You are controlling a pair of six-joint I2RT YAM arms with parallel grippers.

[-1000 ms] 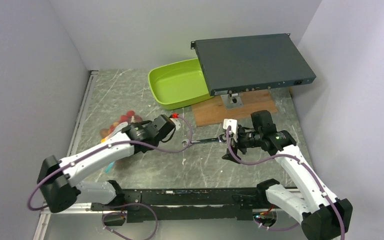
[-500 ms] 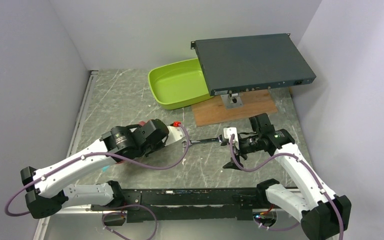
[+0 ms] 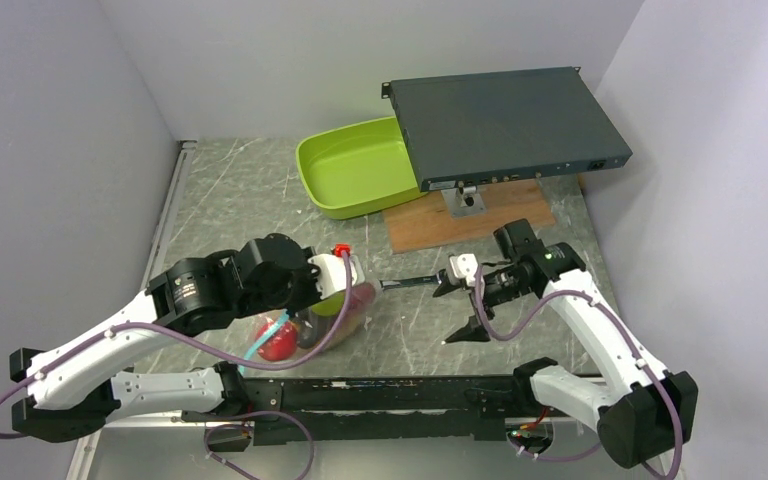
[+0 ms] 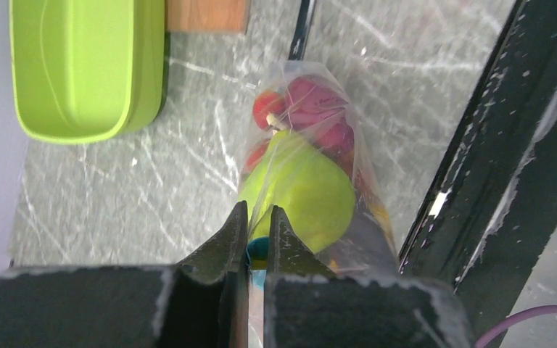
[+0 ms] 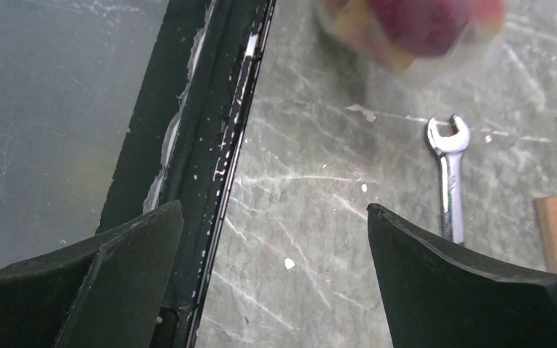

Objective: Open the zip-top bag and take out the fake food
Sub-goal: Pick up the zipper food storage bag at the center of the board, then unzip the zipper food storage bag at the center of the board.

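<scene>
Two hands, two roles: the left hand [image 4: 257, 217] is pinched shut on the blue zip edge of the bag [image 4: 312, 145], which hangs in the air above the table [image 4: 116, 196]. The film looks thin, limp and slippery, with the food [image 4: 304, 192] bunched loose inside, so take the free lip opposite. The right hand [image 5: 274, 209] gapes empty, with bare table towards the wrench [image 5: 447, 174]

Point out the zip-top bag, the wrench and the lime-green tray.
zip-top bag [image 4: 312, 181]: left wrist view, on its clear side wall.
wrench [image 5: 448, 192]: right wrist view, on the middle of its shaft.
lime-green tray [image 3: 355, 170]: top view, on its bare floor.
</scene>
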